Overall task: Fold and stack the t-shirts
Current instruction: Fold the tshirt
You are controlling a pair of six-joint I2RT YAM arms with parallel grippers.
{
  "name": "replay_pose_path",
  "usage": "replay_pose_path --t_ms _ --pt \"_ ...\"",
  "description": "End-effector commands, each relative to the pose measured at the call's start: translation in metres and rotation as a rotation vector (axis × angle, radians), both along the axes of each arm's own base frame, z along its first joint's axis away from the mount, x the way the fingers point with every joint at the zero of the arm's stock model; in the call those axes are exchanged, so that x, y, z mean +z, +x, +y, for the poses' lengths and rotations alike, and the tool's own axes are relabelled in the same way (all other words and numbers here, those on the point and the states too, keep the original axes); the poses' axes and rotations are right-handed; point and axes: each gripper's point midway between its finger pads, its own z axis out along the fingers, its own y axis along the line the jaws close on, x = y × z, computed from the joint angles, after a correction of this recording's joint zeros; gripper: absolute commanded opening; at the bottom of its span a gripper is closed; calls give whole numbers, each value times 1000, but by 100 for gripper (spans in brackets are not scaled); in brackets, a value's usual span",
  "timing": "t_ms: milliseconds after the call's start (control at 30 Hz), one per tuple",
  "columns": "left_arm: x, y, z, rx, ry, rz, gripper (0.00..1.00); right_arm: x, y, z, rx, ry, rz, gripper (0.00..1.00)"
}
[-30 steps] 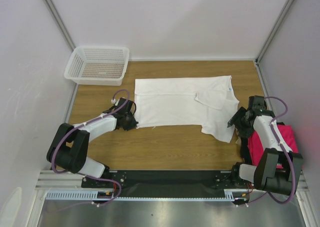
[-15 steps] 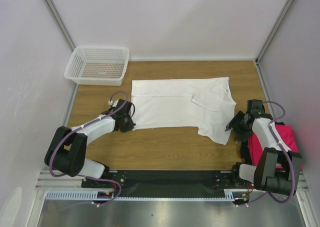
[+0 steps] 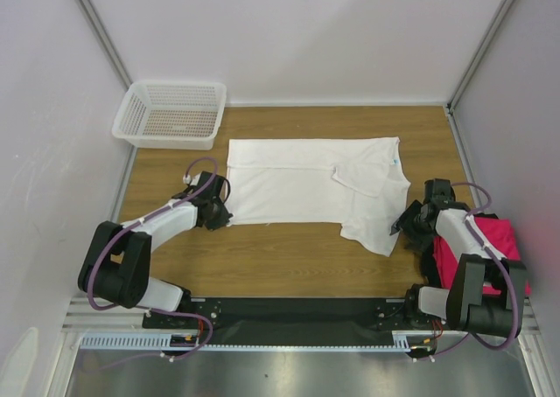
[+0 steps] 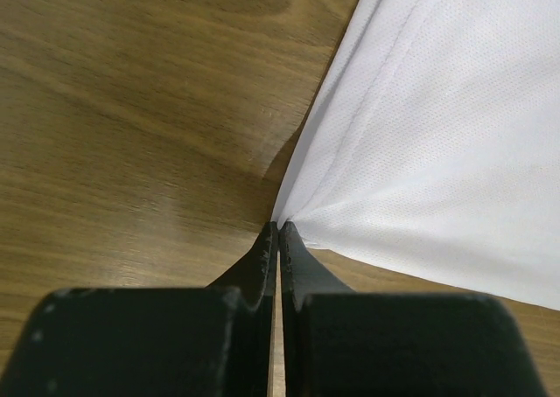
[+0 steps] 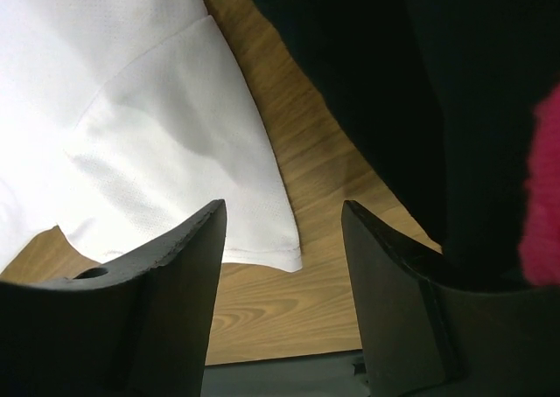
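White cloth covers the middle of the wooden bench (image 3: 289, 266): the white t-shirt (image 3: 297, 183) lies spread flat with its long axis running left to right, hem end at the left, neck and sleeves at the right. One sleeve looks folded in over the body; the near sleeve (image 5: 175, 126) points toward the right arm's base. The left fingers (image 4: 276, 240) are pressed together on the near-left hem corner, and the fabric fans out from that pinch, away and to the right. The right fingers (image 3: 401, 225) stand apart with nothing held between them, low beside the right end of the shirt. In the right wrist view the sleeve's hem runs in between them, its corner inside the gap. That is probably the relation that matters now: the left arm has its corner, and the right arm, the nearer one to the sleeve end, would have to close on that hem, so both near corners can be carried across the short axis. The black t-shirt (image 5: 394, 91) and the magenta-pink t-shirt (image 3: 492, 240) lie bunched at the bench's right edge, just beside the right arm, the black one nearer the white shirt. A white mesh basket (image 3: 171, 139) sits at the far left corner, well apart. A small blue-white tag (image 3: 396, 163) shows at the neck, too small to read; no other brand or writing is visible.
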Motion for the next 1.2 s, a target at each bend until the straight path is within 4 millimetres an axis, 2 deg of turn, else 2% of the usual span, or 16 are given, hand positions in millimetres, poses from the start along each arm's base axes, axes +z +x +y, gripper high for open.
replay_pose_path --t_ms 0,233,333,633,667,733,767,833,1000,1067,1167 --pt "2 0 6 -11 26 10 0 -3 5 1 -10 -6 -20 61" --pt "1 0 3 -20 13 17 0 -11 9 6 12 -8 -16 61" --pt "1 1 3 -22 20 19 0 -15 8 8 21 -11 0 57" --pt "2 3 4 -28 30 22 0 -22 7 8 21 -28 16 31" --pt "1 2 4 -30 30 25 0 -22 8 8 25 -29 17 23" --pt "2 2 4 -33 34 26 0 -22 8 9 29 -27 19 16" --pt "2 2 5 -34 36 28 0 -22 9 9 31 -29 17 9" --pt "3 2 6 -33 42 25 0 -17 10 9 31 -35 13 0" --pt "14 4 8 -35 50 6 0 3 9 6 44 -53 -10 0" --pt "20 7 8 -38 49 -10 0 17 17 5 44 -58 -48 0" --pt "30 14 8 -35 55 -28 0 27 24 4 42 -57 -62 0"
